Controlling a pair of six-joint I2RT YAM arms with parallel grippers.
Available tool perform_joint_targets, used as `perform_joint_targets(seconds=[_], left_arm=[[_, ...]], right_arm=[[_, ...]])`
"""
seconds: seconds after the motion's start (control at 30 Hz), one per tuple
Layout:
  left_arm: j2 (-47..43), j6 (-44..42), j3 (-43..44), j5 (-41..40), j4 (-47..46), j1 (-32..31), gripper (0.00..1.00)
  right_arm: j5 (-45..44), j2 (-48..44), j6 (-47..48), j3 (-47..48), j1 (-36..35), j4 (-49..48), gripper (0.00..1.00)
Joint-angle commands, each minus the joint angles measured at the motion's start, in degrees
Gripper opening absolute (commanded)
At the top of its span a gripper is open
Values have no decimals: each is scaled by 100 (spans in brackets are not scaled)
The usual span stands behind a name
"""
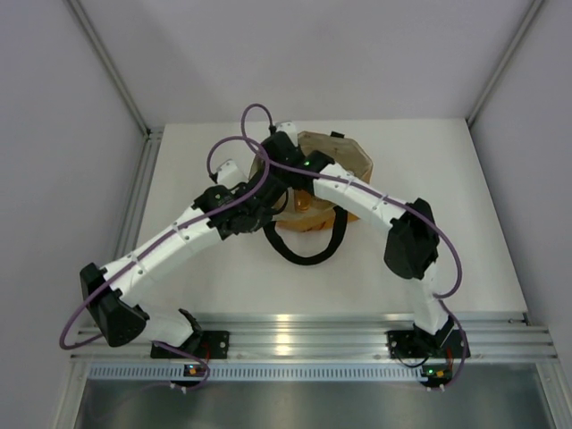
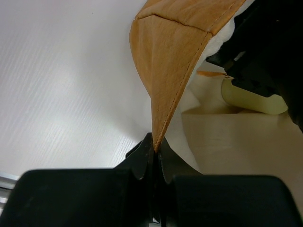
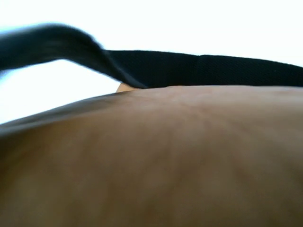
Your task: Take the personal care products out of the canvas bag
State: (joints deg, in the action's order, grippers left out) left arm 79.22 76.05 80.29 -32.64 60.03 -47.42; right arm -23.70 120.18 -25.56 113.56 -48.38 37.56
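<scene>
The mustard-orange canvas bag [image 1: 347, 159] lies at the back middle of the table, its black loop handle [image 1: 308, 255] trailing toward me. My left gripper [image 2: 156, 149] is shut on the bag's rim [image 2: 173, 56] and holds the mouth open, showing the cream lining [image 2: 236, 142]. My right gripper [image 2: 239, 71] reaches into the bag from above, just over the pale yellow-green bottle [image 2: 251, 98] that lies inside. I cannot tell how its jaws stand. The right wrist view is filled by blurred bag fabric [image 3: 165, 165] and a handle strap [image 3: 199, 68]. An orange product also shows inside the bag.
The white table [image 1: 206, 286] is bordered by a metal rail [image 1: 295, 335] at the near edge and grey walls left and right. Purple cables [image 1: 255, 116] loop above both arms over the bag.
</scene>
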Motion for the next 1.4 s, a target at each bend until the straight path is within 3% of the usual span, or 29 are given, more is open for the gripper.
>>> perform_joint_targets(seconds=[0.0, 0.57, 0.93, 1.37], left_arm=[[-258, -55, -40, -251, 61, 5, 0], [-381, -2, -260, -295, 70, 5, 0], [-355, -117, -268, -295, 70, 5, 0], [-416, -196, -312, -234, 70, 5, 0]], right_arm=[[-56, -1031, 69, 413, -66, -249, 0], [322, -2551, 394, 140, -110, -162, 0], [542, -3396, 535, 729, -58, 726, 0], [-54, -4169, 614, 1239, 575, 1779, 0]])
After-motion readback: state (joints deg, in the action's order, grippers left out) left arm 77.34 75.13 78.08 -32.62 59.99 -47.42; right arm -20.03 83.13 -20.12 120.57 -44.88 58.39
